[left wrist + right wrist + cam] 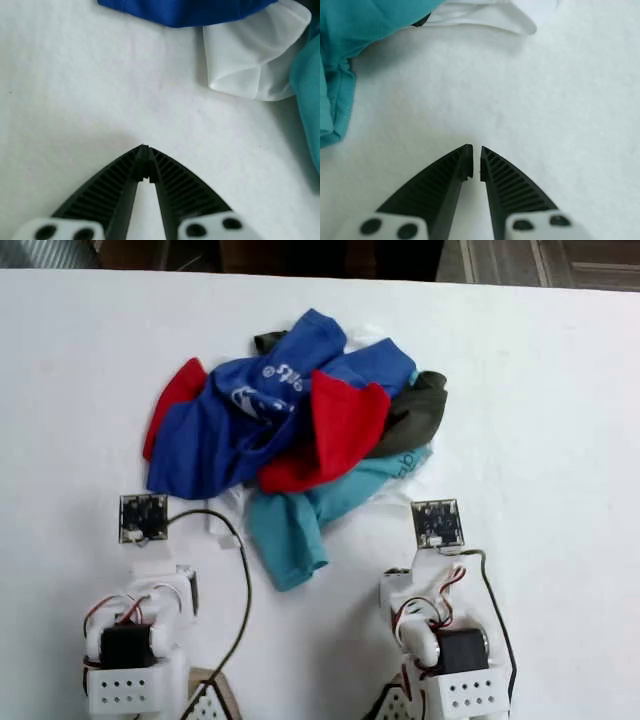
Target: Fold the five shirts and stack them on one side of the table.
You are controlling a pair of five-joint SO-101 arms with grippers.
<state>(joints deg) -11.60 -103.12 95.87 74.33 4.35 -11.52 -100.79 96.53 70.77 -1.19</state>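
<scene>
Jaws clenched, both empty.
Tips meet on left gripper [145, 152]; right gripper [476, 152] leaves a sliver gap; shirts [290, 430] heaped at twelve o'clock.

Right tool [476, 163], tips nearly together, over table [560, 100]; teal shirt [355, 35], white shirt [485, 15] nearby

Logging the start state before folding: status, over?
Left gripper and right gripper shut, empty. Shirts heaped unfolded mid-table, teal shirt nearest the arms. Black cable lies beside it.
</scene>
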